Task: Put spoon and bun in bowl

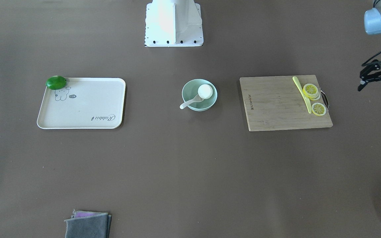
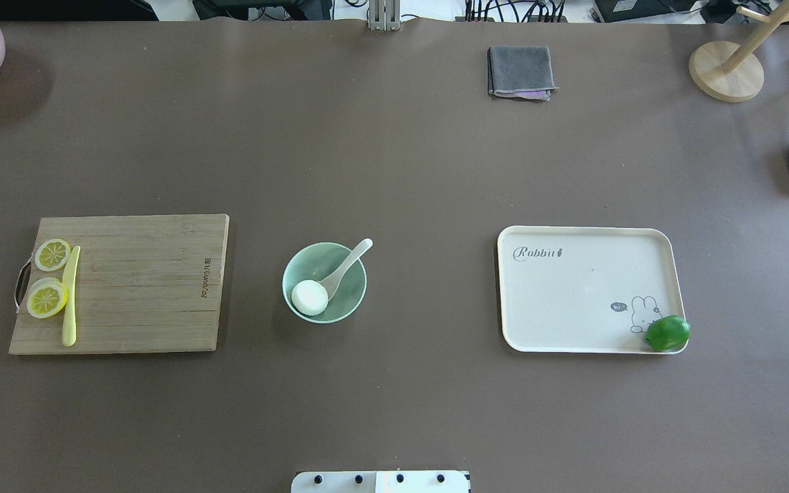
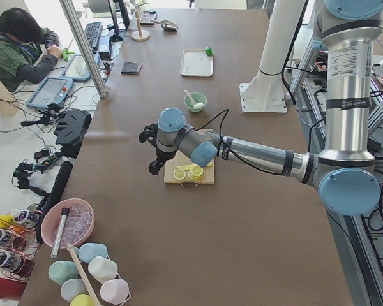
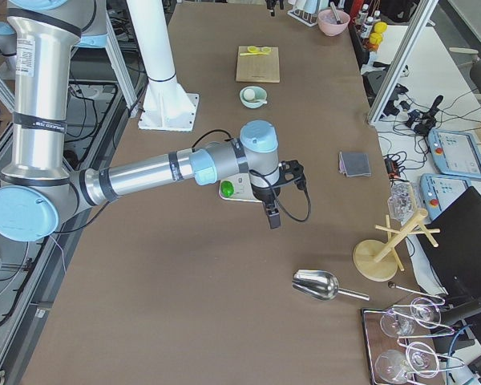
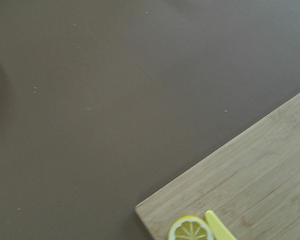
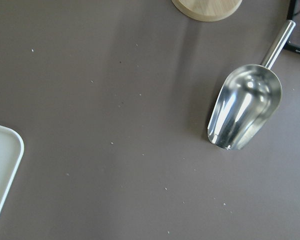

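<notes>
Both task things look to be home already, so I judge the task to be at its end with no placing step left. The bun [image 2: 309, 297] sits inside the bowl [image 2: 352, 296], against the wall on the robot's near-left side. The spoon [image 2: 346, 263] has its scoop down in the bowl just beside the bun, and its handle leans over the far-right rim and pokes out past it. The only next move I would call for is to keep both arms away from the bowl and not knock that overhanging handle, since a nudge there could tip the spoon out. The left pincer [image 1: 375, 95] hangs off the outer end of the board [image 2: 141, 287], with its fingers apart and nothing between them. It is well apart from the bowl, and the whole board lies between the two. The right pincer [image 4: 271, 218] shows only in the side view, out past the tray [image 2: 572, 301] on the side away from the bowl. Its fingers are wide apart; nothing of the task is near it, and the bowl lies well beyond the tray from it
</notes>
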Controlling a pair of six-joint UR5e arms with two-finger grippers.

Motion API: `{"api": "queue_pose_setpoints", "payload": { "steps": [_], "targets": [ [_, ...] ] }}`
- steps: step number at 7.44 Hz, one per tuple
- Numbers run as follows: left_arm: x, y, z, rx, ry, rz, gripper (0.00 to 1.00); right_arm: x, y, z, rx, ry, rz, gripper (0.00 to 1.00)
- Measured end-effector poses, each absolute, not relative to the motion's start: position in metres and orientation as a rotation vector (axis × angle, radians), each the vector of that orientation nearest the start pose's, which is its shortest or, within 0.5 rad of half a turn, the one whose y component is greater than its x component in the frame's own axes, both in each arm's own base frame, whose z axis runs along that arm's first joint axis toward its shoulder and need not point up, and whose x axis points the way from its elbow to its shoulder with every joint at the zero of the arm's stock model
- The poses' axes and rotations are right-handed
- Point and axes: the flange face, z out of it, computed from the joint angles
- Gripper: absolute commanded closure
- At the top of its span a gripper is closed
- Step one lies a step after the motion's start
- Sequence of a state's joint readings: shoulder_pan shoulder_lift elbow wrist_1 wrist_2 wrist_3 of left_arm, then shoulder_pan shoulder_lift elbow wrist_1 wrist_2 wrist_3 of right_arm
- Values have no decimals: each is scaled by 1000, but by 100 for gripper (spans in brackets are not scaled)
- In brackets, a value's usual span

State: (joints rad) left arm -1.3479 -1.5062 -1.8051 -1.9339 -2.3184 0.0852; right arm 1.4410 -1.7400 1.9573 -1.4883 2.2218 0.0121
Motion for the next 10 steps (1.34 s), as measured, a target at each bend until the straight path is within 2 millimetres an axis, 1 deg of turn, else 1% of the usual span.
{"api": "queue_pose_setpoints", "payload": {
  "steps": [1, 2, 3, 4, 5, 6, 8, 9, 10],
  "targets": [
    [5, -477, 559, 435, 740, 504, 2, 29, -424, 567, 219, -652, -217, 0],
    [-22, -459, 601, 377, 730, 485, 2, 33, -418, 593, 179, -648, -207, 0],
    [-43, -445, 645, 323, 728, 443, 2, 35, -417, 619, 138, -649, -193, 0],
    [-59, -435, 676, 295, 724, 402, 2, 35, -418, 634, 122, -652, -188, 0],
    [-69, -430, 690, 265, 726, 353, 2, 35, -420, 639, 117, -657, -186, 0],
    [-74, -433, 687, 206, 739, 286, 2, 33, -421, 640, 101, -672, -181, 0],
    [-79, -446, 650, 80, 756, 179, 2, 32, -419, 639, 59, -722, -163, 0],
    [-79, -443, 638, 51, 759, 161, 2, 32, -417, 640, 47, -731, -157, 0],
    [-79, -438, 637, 38, 760, 156, 2, 33, -416, 640, 41, -735, -153, 0]
  ]
}}
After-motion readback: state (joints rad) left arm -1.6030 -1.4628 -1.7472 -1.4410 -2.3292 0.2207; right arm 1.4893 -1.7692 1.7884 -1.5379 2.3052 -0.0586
